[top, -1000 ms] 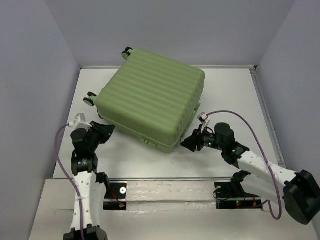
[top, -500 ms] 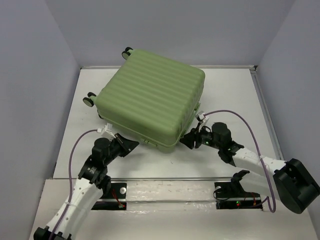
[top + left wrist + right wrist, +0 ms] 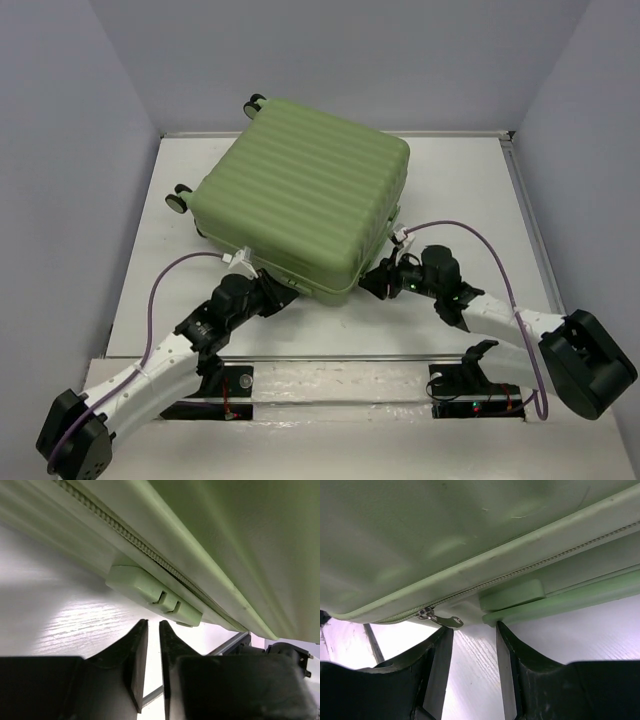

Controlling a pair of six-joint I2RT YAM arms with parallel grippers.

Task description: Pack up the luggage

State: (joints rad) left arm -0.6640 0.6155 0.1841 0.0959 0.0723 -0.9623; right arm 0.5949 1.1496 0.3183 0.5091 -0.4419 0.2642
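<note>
The luggage (image 3: 305, 205) lies flat and closed at the far left-centre of the white worktop (image 3: 460, 190). Its glossy light-green ribbed hard shell faces up, almost square from above, so no long axis shows. It sits skewed to the worktop edges, with its black wheels (image 3: 180, 198) pointing far-left. A toothed zip runs along its near rim, with a moulded lock block (image 3: 152, 596) and a metal pull (image 3: 442, 619). The left pincer (image 3: 153, 622) is at the near edge, a slit apart and empty. The right pincer (image 3: 474, 627) is spread under the pull, gripping nothing.
</note>
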